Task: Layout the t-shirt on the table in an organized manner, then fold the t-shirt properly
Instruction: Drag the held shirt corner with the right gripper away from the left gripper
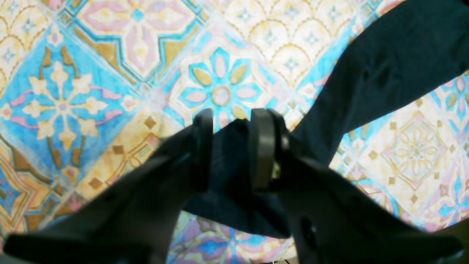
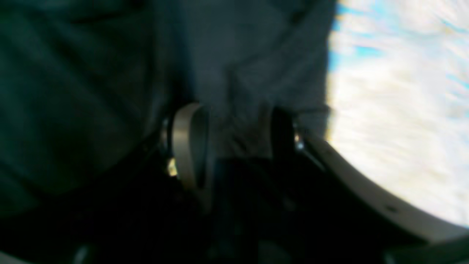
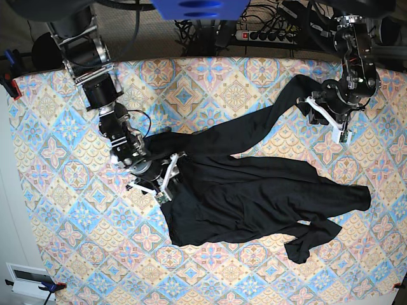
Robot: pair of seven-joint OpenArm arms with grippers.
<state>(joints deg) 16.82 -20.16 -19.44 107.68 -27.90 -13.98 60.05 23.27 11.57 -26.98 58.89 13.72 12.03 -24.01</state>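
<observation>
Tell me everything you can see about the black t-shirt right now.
The t-shirt is plain black, thin, slightly shiny fabric with no print. It lies crumpled and unfolded across the middle of the table, with one long strip stretched toward the far corner. The left tool hovers above the end of that strip. The right tool has fabric between its fingers at the opposite edge. A twisted end trails toward the near edge.

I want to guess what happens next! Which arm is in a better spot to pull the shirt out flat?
Probably the right gripper: the left one hovers empty above the t-shirt sleeve end, stretched toward the table corner. The right gripper sits amid bunched cloth.
</observation>
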